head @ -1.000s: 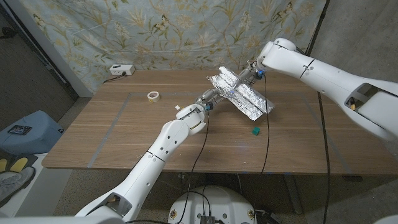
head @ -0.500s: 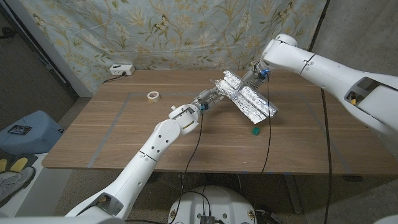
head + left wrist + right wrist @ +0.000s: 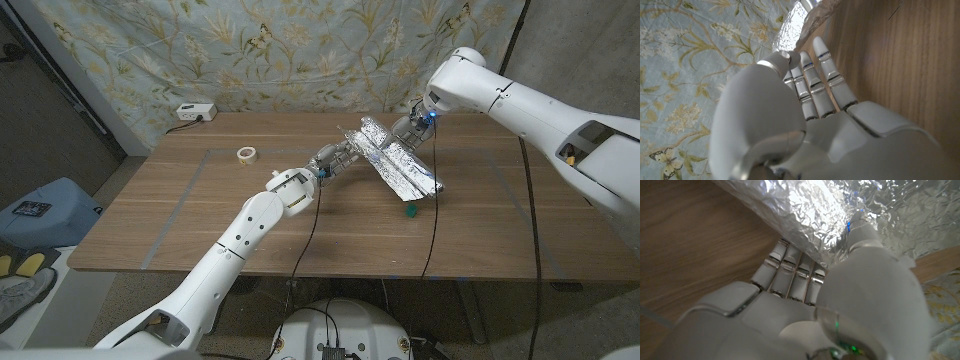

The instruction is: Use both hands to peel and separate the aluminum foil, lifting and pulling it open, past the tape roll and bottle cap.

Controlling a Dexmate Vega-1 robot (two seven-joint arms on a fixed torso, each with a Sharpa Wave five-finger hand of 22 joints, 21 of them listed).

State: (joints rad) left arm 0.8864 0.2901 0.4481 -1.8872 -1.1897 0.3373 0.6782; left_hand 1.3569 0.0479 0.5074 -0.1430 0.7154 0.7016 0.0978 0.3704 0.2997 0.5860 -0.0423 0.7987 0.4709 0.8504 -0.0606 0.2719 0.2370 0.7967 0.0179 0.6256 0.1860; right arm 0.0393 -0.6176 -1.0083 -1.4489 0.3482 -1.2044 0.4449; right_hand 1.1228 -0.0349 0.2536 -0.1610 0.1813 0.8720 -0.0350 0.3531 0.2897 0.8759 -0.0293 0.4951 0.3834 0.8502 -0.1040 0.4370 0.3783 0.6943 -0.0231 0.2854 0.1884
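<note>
Tape roll (image 3: 246, 154) well left of foil (image 3: 398, 163), green cap (image 3: 409, 211) beside it

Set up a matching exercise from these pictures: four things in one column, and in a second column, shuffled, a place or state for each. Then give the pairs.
Things:
1. aluminum foil
2. tape roll
3. bottle cap
4. power strip

Places or states:
A. small and green, on the table just in front of the foil
B. at the table's far left corner
C. crinkled and silver, with the left hand and right hand on it
D. on the table's left half

Pairs: 1-C, 2-D, 3-A, 4-B
</note>
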